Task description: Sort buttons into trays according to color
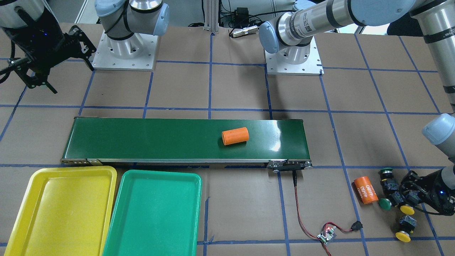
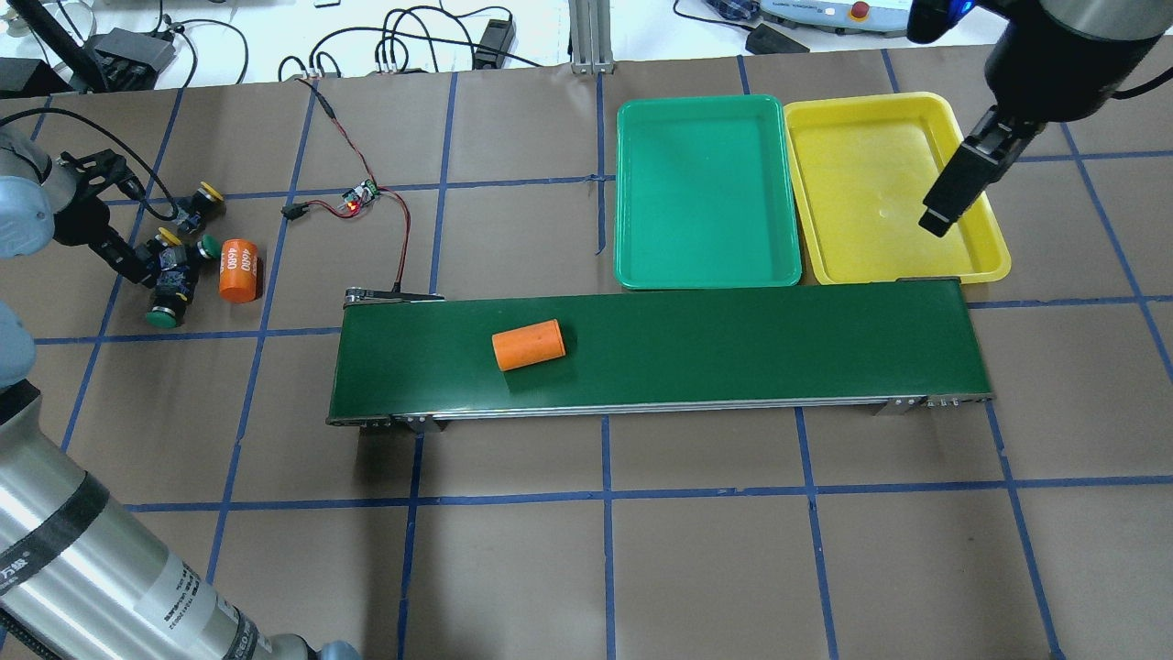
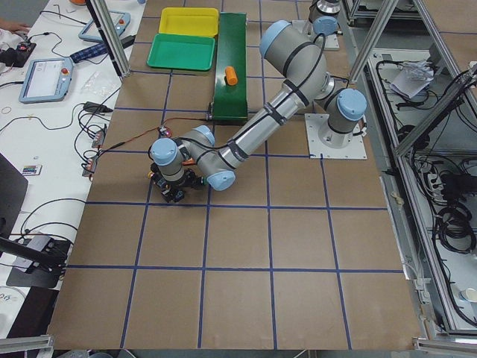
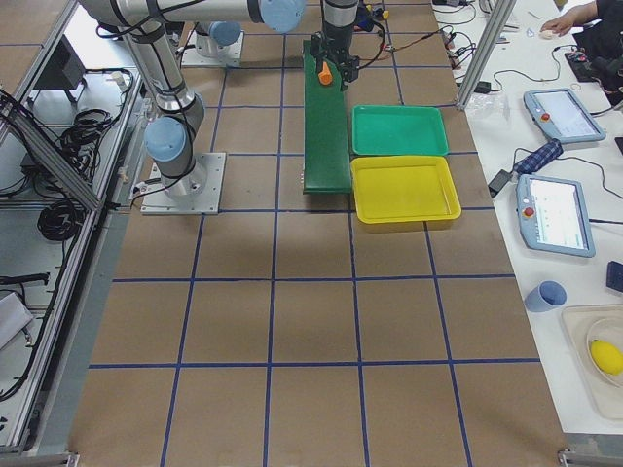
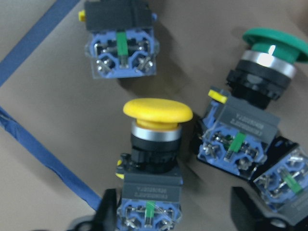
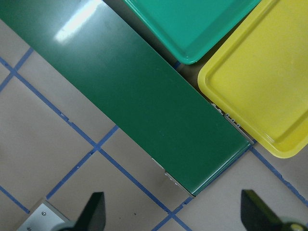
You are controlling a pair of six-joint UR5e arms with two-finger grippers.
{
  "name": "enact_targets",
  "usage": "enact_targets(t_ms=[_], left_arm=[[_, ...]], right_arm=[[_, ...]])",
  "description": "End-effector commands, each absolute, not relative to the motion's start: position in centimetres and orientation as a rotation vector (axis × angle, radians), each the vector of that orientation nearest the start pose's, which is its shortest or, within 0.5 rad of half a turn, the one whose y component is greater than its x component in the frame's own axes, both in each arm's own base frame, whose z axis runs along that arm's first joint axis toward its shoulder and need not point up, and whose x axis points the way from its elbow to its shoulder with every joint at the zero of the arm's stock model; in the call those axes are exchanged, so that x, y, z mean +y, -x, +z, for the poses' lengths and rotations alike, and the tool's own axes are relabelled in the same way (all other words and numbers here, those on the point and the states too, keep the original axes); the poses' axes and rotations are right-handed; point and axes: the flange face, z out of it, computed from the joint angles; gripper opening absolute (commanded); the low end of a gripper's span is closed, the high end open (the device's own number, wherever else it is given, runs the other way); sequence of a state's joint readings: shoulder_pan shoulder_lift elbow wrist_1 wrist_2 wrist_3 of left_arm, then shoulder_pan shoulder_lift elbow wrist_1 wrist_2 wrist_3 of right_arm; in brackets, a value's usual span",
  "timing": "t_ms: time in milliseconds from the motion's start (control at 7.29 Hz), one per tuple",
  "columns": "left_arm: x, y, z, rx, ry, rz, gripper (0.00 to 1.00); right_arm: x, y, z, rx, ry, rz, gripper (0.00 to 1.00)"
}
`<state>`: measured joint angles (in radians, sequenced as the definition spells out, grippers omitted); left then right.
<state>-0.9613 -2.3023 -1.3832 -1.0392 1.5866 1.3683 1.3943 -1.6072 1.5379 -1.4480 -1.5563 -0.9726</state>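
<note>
Blue tape (image 2: 607,495) grids the brown table (image 2: 696,559) — trays (image 2: 706,279) beside the belt (image 2: 733,339).

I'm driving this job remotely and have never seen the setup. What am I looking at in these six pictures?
Two robot arms work at a taped table. Two pictures look down on it, one from behind the robot and one facing it. Two are taken from the table's ends and one from each wrist. On the table are a conveyor belt carrying an orange cylinder, a second orange cylinder, a yellow tray, a green tray and four clustered push buttons. The left gripper is open and straddles a yellow button. The right gripper hangs open near the trays and holds nothing.
</note>
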Motion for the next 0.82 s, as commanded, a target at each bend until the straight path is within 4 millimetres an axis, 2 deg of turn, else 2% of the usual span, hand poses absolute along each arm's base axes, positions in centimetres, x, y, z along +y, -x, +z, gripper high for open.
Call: enact_targets(t_ms=[0, 137, 275, 412, 549, 686], left_arm=[[-66.3, -30.5, 19.3, 2.917, -1.154, -0.016, 0.00], [-66.2, -30.1, 21.5, 2.930, -1.139, -0.068, 0.00], [-65.3, -29.2, 23.9, 2.999, -1.068, -0.042, 0.00], [-63.9, -26.8, 26.3, 3.112, -0.856, 0.023, 0.00], [-62.7, -23.1, 28.0, 3.189, -0.672, 0.089, 0.00], [-61.2, -17.6, 27.5, 3.251, -0.553, 0.149, 0.00]], right_arm=[[-46.8, 2.5, 49.0, 2.845, 1.109, 0.095, 1.00], [-46.2, 5.7, 46.8, 2.782, 1.183, 0.085, 1.00], [-46.4, 6.8, 45.8, 2.752, 1.297, 0.049, 1.00], [-46.6, 6.8, 44.1, 2.706, 1.418, 0.017, 1.00], [-46.3, 6.5, 41.3, 2.665, 1.508, -0.032, 1.00], [-46.4, 6.3, 39.6, 2.603, 1.688, -0.092, 1.00]])
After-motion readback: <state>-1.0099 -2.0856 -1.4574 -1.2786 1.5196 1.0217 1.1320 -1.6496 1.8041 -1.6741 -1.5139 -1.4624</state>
